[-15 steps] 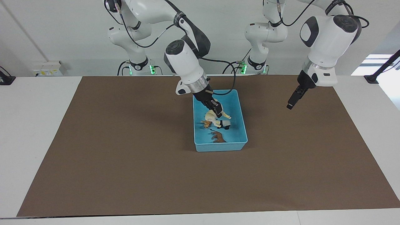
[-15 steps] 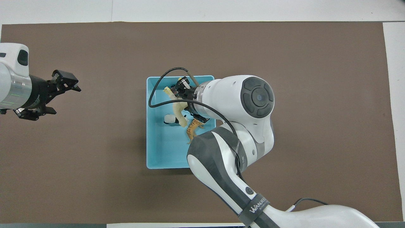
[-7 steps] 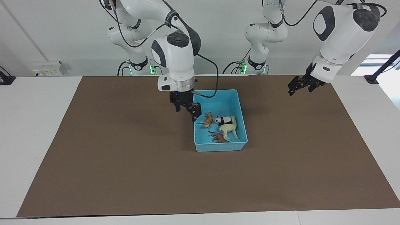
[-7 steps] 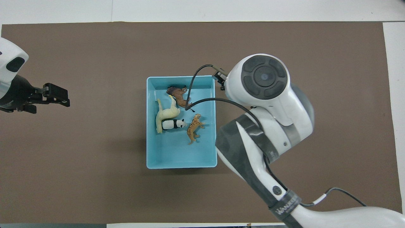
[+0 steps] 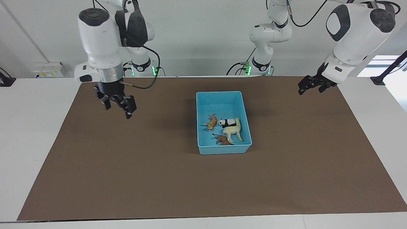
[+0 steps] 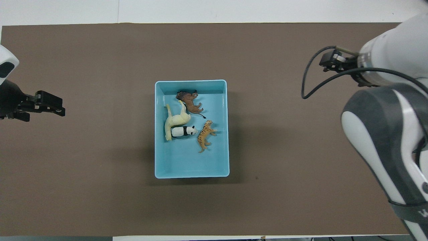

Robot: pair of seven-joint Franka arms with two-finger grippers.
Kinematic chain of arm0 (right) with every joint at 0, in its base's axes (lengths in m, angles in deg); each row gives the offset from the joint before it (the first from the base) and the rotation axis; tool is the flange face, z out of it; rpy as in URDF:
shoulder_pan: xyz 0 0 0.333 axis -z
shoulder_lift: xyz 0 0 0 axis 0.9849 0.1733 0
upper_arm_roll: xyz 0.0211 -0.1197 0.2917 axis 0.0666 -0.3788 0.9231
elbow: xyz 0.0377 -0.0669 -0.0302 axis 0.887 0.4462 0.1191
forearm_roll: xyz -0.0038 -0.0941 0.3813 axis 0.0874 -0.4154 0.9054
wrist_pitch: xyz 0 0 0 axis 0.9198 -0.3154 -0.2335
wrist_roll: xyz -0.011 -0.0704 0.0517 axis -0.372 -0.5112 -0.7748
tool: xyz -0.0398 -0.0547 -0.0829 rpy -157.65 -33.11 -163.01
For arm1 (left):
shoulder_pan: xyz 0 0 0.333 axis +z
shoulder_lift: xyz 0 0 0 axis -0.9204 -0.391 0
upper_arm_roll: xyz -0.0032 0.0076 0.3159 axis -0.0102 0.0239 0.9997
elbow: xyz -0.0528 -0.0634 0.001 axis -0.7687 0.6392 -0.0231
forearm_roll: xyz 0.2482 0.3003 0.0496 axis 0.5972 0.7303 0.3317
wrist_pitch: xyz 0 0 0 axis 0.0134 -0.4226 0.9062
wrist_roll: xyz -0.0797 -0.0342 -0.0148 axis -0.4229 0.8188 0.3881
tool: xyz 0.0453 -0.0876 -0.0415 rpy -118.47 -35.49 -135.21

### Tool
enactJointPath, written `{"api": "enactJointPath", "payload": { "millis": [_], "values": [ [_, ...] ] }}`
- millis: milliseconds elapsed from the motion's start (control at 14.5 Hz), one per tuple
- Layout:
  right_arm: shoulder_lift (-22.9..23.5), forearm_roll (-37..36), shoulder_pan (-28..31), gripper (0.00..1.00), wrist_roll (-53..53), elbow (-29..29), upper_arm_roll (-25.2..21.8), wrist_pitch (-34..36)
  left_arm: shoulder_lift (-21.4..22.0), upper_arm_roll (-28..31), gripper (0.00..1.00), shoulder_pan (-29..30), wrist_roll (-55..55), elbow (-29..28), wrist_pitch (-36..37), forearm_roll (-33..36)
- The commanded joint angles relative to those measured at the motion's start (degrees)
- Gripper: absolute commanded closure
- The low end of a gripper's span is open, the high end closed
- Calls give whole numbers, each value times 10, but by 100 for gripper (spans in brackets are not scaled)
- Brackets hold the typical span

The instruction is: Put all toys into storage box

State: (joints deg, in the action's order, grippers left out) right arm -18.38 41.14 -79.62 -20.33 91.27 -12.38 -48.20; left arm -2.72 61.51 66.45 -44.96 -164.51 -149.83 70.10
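Note:
The light blue storage box (image 5: pixel 219 93) (image 6: pixel 190 81) stands in the middle of the brown mat. All the toys lie inside it: an orange tiger (image 5: pixel 211 121) (image 6: pixel 204 135), a panda (image 5: pixel 228 122) (image 6: pixel 183 131), a cream llama (image 5: pixel 233 132) (image 6: pixel 175 121) and a brown lion (image 5: pixel 222 140) (image 6: pixel 190 101). My right gripper (image 5: pixel 117 111) hangs open and empty over bare mat toward the right arm's end of the table. Over the mat's edge at the left arm's end, my left gripper (image 5: pixel 309 90) (image 6: pixel 62 107) waits, open and empty.
The brown mat (image 5: pixel 159 178) covers most of the white table (image 5: pixel 31 127). A white socket box (image 5: pixel 49 69) sits by the wall at the right arm's end. A black mount (image 5: pixel 380 79) stands at the left arm's end.
My right gripper opened and let the llama drop into the box, then rose and swung away toward the right arm's end. The left gripper lifted and drew back a little.

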Motion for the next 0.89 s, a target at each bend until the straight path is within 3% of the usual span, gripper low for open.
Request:
{"api": "enactJointPath", "payload": {
  "millis": [0, 413, 826],
  "values": [
    [-11, 43, 51, 0, -83, 14, 10, 0, 18, -8, 0, 7, -11, -20, 3, -2],
    [-12, 67, 70, 0, -115, 13, 8, 7, 28, -10, 0, 9, -10, -42, -45, -2],
    [-21, 67, 78, 0, -134, 13, 10, 23, 25, -2, 0, -24, -13, -35, -31, 3]
  ]
}}
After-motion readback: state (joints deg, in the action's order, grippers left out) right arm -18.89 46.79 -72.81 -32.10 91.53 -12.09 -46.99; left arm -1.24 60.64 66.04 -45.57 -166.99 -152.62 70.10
